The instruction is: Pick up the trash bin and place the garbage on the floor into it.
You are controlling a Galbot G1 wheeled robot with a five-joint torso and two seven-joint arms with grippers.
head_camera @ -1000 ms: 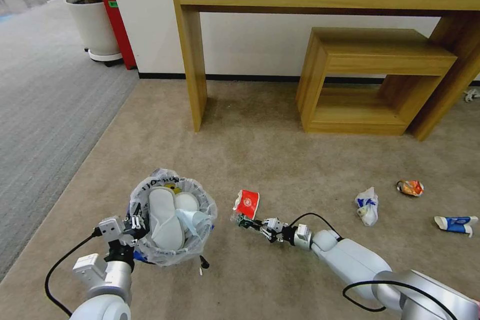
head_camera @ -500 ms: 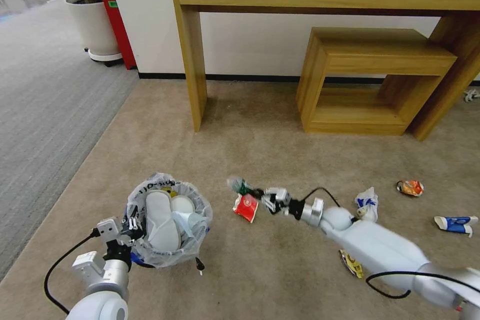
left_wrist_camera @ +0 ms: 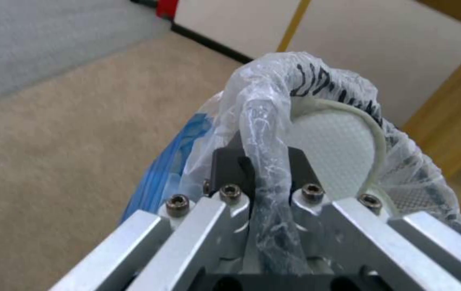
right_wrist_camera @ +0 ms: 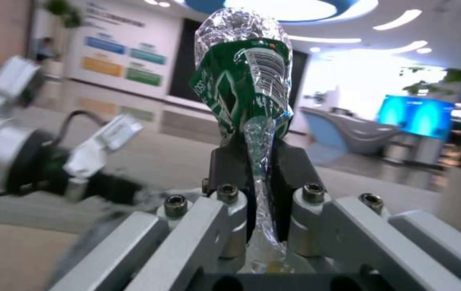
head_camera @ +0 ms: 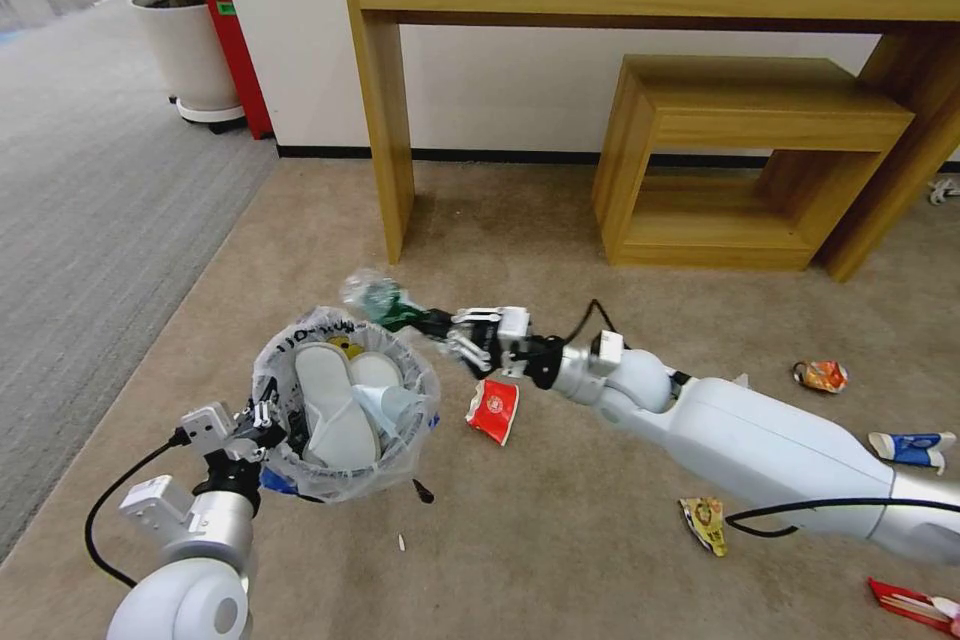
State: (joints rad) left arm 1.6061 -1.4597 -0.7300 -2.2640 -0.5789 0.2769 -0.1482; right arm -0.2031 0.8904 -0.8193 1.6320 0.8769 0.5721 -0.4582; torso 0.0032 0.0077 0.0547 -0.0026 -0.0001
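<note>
The trash bin (head_camera: 300, 485), dark blue and lined with a printed clear bag, hangs tilted off the beige floor (head_camera: 560, 280). My left gripper (head_camera: 268, 418) is shut on its near rim, and in the left wrist view the left gripper (left_wrist_camera: 262, 161) pinches the bag-covered rim. Two white slippers (head_camera: 335, 415) and a pale blue face mask (head_camera: 388, 404) lie inside. My right gripper (head_camera: 440, 325) is shut on a crushed green-labelled bottle (head_camera: 378, 300), held just above the bin's far rim. The right gripper (right_wrist_camera: 257, 165) clamps the bottle (right_wrist_camera: 246, 81) by its flattened end.
A flattened red paper cup (head_camera: 493, 410) lies right of the bin. Further right are an orange wrapper (head_camera: 820, 375), a blue-white carton (head_camera: 910, 447), a yellow wrapper (head_camera: 705, 523) and a red packet (head_camera: 915, 605). A wooden desk (head_camera: 385, 140) and low shelf (head_camera: 740, 160) stand behind.
My right gripper lifted the bottle from the floor beside the red cup and carried it left, up to the bin's rim. The left arm raised the bin slightly.
</note>
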